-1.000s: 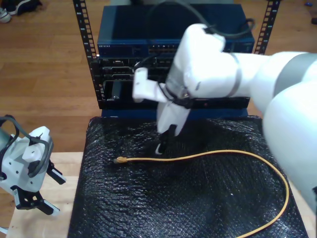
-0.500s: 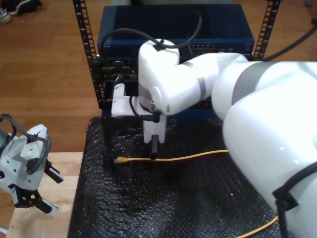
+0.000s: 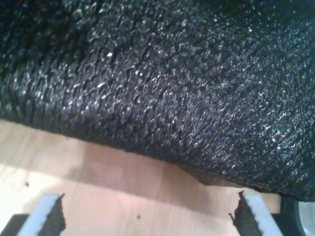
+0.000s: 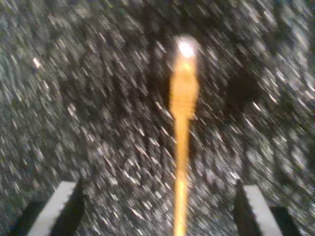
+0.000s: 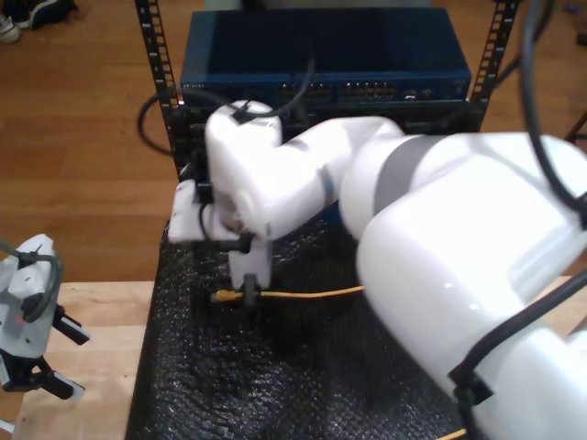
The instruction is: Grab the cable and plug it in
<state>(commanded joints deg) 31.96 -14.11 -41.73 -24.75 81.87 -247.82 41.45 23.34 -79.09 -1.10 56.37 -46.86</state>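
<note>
The yellow-orange cable (image 5: 312, 293) lies on the black bubble-textured mat (image 5: 275, 385), its small plug (image 5: 220, 296) pointing to the exterior view's left. My second gripper (image 5: 248, 291) hangs just over the cable right behind the plug. In the second wrist view the cable (image 4: 182, 123) runs between the two fingers (image 4: 64, 199), which stand wide apart and clear of it; the plug (image 4: 186, 48) is blurred. My first gripper (image 5: 57, 359) is open at the exterior view's lower left, off the mat. Its fingers (image 3: 47, 219) frame bare wood and the mat's edge (image 3: 147, 98).
A rack with blue network switches (image 5: 321, 87) stands behind the mat, with rows of ports on their fronts. The wooden table (image 5: 101, 312) shows at the exterior view's left of the mat. The second arm's large white body (image 5: 459, 275) covers much of the mat.
The second arm has swung toward the exterior view's left and come down over the cable, close behind the plug. The first gripper has drifted slightly left and lower.
</note>
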